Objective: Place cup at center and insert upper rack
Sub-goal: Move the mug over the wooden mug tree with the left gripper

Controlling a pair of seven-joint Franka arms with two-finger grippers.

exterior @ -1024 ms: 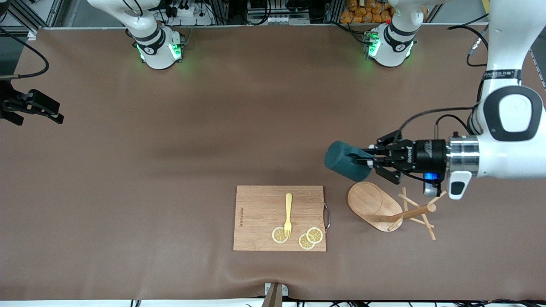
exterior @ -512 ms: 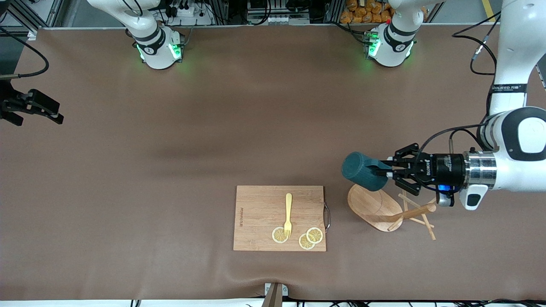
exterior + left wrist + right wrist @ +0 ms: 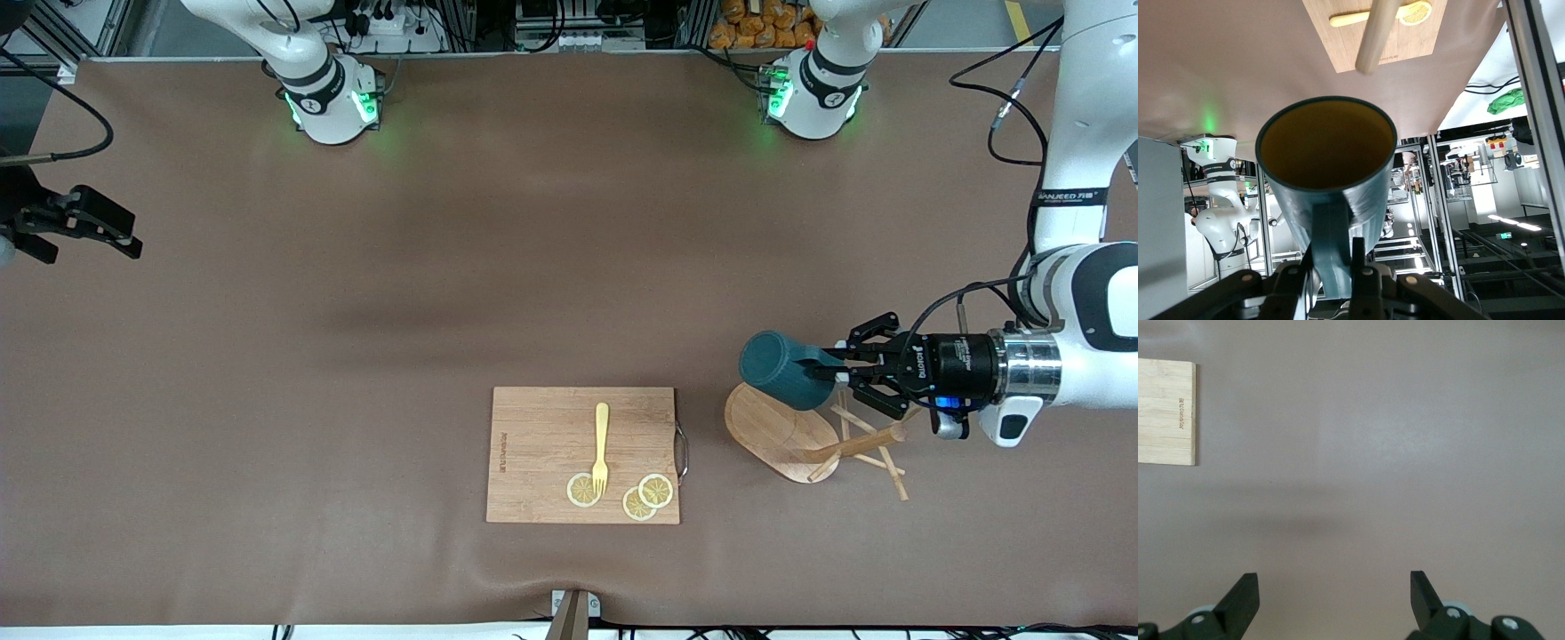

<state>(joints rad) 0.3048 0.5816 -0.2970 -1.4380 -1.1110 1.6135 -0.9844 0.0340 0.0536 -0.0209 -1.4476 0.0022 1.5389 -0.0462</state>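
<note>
While my left gripper (image 3: 834, 374) clamps the cup (image 3: 782, 382) by its handle, the cup lies on its side in the air, its mouth facing the gripper, over the table just at the rack's (image 3: 805, 434) oval base edge, toward about 12 o'clock of that base. That rack stands upright on the table (image 3: 444, 267) at roughly 3 o'clock from the board (image 3: 542, 444), which carries a fork (image 3: 601, 447) and lemon slices (image 3: 656, 490). Over the table's right-arm end my right gripper (image 3: 1334, 595) waits, fingers spread with nothing between them
</note>
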